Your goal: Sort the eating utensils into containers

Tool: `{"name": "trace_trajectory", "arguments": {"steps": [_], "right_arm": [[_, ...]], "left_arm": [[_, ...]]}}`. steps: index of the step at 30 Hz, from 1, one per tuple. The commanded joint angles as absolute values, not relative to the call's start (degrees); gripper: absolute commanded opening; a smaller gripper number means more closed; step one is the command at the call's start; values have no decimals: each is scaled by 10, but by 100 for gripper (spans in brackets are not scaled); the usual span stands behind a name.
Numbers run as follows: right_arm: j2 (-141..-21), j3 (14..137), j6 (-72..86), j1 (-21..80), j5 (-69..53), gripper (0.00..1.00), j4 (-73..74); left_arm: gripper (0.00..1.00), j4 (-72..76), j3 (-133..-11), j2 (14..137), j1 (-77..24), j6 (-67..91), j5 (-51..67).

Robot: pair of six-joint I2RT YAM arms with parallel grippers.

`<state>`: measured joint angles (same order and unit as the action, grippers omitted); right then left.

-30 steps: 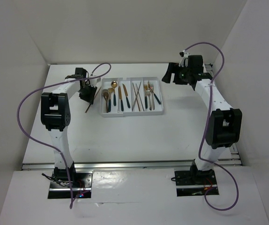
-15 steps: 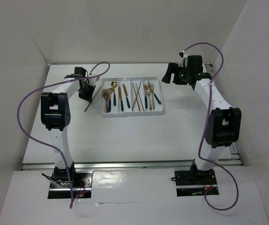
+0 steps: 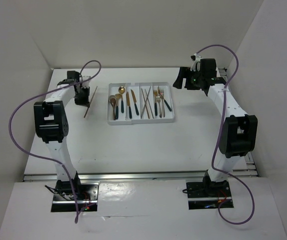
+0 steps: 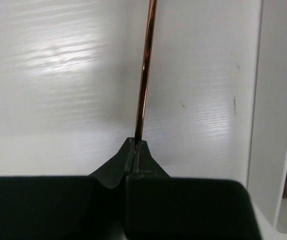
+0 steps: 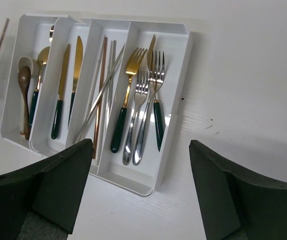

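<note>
The white counter [image 3: 133,140] carries one flat white tray [image 3: 141,121], which lies between the two arms: to the right of the left gripper [image 3: 82,95] and to the left of the right gripper [image 3: 181,80]. The right gripper is released, with its fingers spread wide and holding nothing. In its wrist view the tray sits ahead of it and to the left. Going from the side nearer the left gripper to the side nearer the right one, the tray holds spoons [image 5: 24,85], then knives [image 5: 76,60], then chopsticks [image 5: 101,95], then forks [image 5: 128,80]. The left gripper is clenched on one thin brown-gold chopstick [image 4: 144,75], which runs straight out ahead of its fingertips, outside the tray and just left of the tray's wall.
</note>
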<state>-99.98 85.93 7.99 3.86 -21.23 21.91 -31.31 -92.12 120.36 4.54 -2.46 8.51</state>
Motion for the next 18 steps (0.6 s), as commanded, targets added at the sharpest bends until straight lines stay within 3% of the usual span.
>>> {"name": "trace_trajectory", "arguments": {"steps": [1, 5, 11, 18], "right_arm": [[-1002, 887, 73, 34, -214, 85, 216], [-997, 882, 73, 34, -219, 85, 216], [-991, 876, 73, 34, -219, 85, 216], [-981, 871, 78, 34, -213, 85, 211]], "left_arm": [[0, -274, -915, 1129, 68, 46, 73], [0, -286, -921, 1102, 74, 90, 92], [0, -291, -926, 1055, 84, 184, 264], [0, -145, -856, 981, 16, 379, 369]]}}
